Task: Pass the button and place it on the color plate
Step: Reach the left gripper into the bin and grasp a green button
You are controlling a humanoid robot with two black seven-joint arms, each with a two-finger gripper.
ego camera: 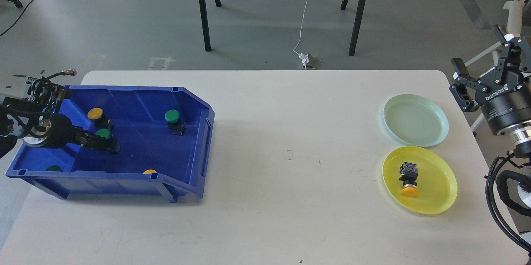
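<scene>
The left gripper [108,145] is down inside the blue bin [137,101], fingers reaching toward the bin's middle, right at a green button [103,133] that sits just behind them; the fingers are dark and bunched together, so there is no telling whether they have closed on it or how wide they stand. Just beyond that button in the bin sits a yellow button [95,113], and further toward the bin's open right end stands another green button [172,116], upright on its black base. Along the bin's near wall, a green cap [53,168] and a yellow cap [149,171] only just peek over the rim. Well away from the bin, over at the far right of the white table [290,132], the right gripper [481,64] hangs off the table edge with its jaws spread wide and nothing between them. Near it lie a pale green plate [439,132], bare, and a yellow plate [439,182] with a yellow-capped button [409,181] tipped on its side.
</scene>
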